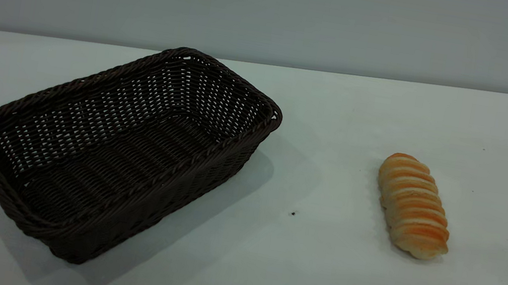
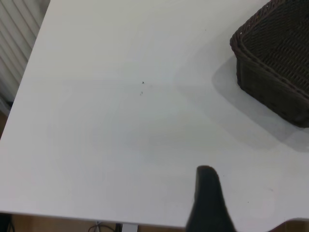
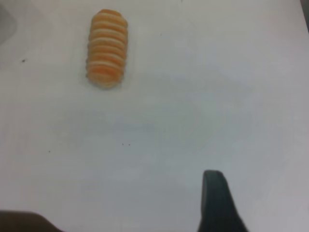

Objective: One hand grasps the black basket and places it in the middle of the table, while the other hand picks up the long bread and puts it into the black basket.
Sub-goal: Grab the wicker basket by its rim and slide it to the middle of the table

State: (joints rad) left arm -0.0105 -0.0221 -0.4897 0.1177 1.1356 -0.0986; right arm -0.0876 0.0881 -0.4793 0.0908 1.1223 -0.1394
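Note:
The black basket [image 1: 117, 151] stands empty on the left half of the white table [image 1: 304, 273], set at an angle. One corner of it shows in the left wrist view [image 2: 275, 63]. The long bread [image 1: 413, 206] lies on the table's right half, well apart from the basket, and also shows in the right wrist view [image 3: 107, 47]. Neither arm shows in the exterior view. Only a dark tip of my left gripper [image 2: 208, 200] shows, above bare table near its edge, away from the basket. Only a dark tip of my right gripper [image 3: 216, 203] shows, above bare table, away from the bread.
A grey wall runs behind the table's far edge. A few tiny dark specks [image 1: 293, 213] dot the tabletop between basket and bread. The table's side edge [image 2: 29, 63] and near edge show in the left wrist view.

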